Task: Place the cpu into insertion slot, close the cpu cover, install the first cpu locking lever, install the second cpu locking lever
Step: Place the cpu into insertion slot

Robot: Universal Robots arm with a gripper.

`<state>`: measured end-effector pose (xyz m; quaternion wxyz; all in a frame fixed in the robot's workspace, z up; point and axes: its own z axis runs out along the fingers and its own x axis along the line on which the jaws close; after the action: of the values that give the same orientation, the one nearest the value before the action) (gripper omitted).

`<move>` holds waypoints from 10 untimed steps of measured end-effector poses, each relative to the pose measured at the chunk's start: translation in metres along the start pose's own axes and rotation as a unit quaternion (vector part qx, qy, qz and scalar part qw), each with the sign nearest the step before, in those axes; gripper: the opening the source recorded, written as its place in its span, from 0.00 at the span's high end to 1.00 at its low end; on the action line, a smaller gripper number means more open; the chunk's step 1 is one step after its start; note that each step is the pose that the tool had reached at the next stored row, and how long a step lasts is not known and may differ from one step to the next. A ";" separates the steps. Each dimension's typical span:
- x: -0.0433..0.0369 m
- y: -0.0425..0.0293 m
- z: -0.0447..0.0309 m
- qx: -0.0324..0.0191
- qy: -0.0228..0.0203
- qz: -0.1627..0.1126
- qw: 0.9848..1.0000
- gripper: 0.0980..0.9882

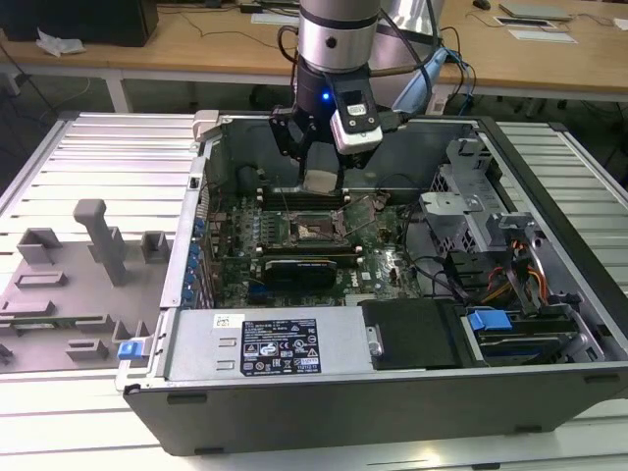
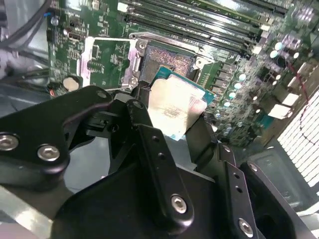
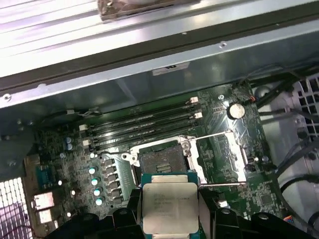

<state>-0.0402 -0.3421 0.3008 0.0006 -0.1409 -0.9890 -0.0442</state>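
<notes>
Above the open dark computer case [image 1: 392, 412], the black hand [image 1: 321, 179] is clamped on the flat square silver-topped cpu [image 3: 169, 206], holding it level. Beneath it, not touching, waits the dark-framed square insertion slot [image 3: 158, 162], bare, its thin silver cpu cover [image 3: 197, 164] lying open alongside.

The arm [image 1: 332, 34] stands nearly upright in the exterior view. Its silver-grey last link ends in a black wrist [image 1: 319, 93] that shows a small blue light. Below the wrist the hand [image 1: 320, 169] points straight down. Its black fingers [image 2: 149, 137] are closed on opposite edges of the cpu [image 2: 173, 107], which sits between the tips in both wrist views.
</notes>
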 end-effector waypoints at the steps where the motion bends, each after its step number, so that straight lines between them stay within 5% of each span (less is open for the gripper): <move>1: 0.0000 0.0000 0.0001 0.000 -0.001 0.008 1.000 0.50; 4: 0.0000 -0.0001 0.0006 -0.001 -0.004 0.043 0.999 0.50; 10: 0.0000 -0.0001 0.0016 -0.002 -0.010 0.110 0.994 0.50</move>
<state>-0.0402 -0.3421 0.2992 -0.0043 -0.2495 -0.9674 -0.0440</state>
